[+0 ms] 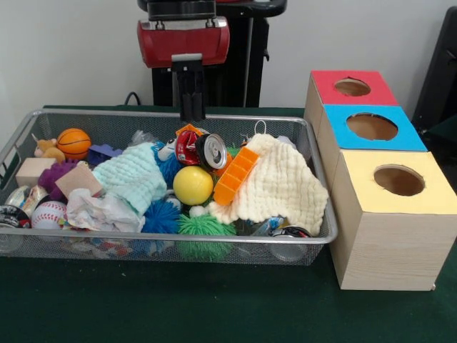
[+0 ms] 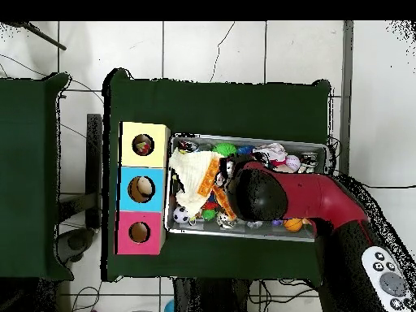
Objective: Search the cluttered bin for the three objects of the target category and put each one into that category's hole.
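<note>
**Gripper hanging over the far side of the bin**

Hanging down from the red and black robot arm [image 1: 184, 39]: the black gripper [image 1: 191, 107]. Reaching down to the far rim of the wide silver wire-mesh bin [image 1: 107, 127], near the middle. Holding nothing that shows. Open or closed: cannot tell.

Lying just in front of the gripper: a red round soda can [image 1: 200, 150], tipped on its side. Sitting near the can: a yellow round ball [image 1: 193, 186], touching a long orange plastic block [image 1: 234, 175]. Spreading out to one side: a mint knitted cloth [image 1: 132, 179]. Spreading out to the other side: a cream knitted cloth [image 1: 278, 187].

Lying crumpled at the front of the bin, below the mint cloth and well apart from the gripper: the plain white wrinkly plastic bag [image 1: 103, 211]. Resting beside it: a white baseball [image 1: 48, 213] and a blue spiky ball [image 1: 161, 214].

Standing outside the bin, nearest the camera in a row of three boxes: the pale wooden box with the round dark hole in its yellow top [image 1: 398, 180].

From overhead, covering the middle of the bin: the arm.
</note>
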`<state>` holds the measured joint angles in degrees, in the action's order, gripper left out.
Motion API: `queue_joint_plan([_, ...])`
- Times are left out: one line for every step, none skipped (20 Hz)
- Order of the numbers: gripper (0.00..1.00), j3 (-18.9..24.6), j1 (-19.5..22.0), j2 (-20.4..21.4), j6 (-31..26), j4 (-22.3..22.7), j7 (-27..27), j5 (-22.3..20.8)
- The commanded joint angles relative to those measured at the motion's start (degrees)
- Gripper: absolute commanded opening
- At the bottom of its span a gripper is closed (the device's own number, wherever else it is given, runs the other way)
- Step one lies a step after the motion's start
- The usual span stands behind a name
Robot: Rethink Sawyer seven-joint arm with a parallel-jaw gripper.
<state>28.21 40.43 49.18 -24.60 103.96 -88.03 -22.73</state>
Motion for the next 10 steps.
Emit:
queue_joint_plan([0.0,2.5,-0.7,-0.5,-7.4,-2.3,5.8,-3.1])
queue_joint_plan([0.0,2.5,-0.7,-0.4,-7.7,-2.5,6.0,-3.1])
queue_joint_plan([0.0,2.6,-0.5,-0.6,-7.8,-2.7,6.2,-3.1])
queue_joint_plan([0.0,2.6,-0.4,-0.8,-7.7,-3.0,6.3,-3.3])
queue_joint_plan([0.0,2.9,-0.2,-1.1,-7.9,-3.4,6.7,-3.2])
queue_joint_plan([0.0,3.1,0.1,-1.3,-8.1,-3.8,7.1,-3.2])
queue_joint_plan([0.0,3.3,0.3,-1.6,-8.3,-4.2,7.4,-3.2])
queue_joint_plan([0.0,3.7,0.8,-1.8,-8.3,-4.2,8.0,-3.2])
queue_joint_plan([0.0,3.9,1.1,-2.0,-8.8,-4.5,8.6,-3.2])
queue_joint_plan([0.0,4.0,1.3,-2.2,-9.0,-4.8,8.7,-3.1])
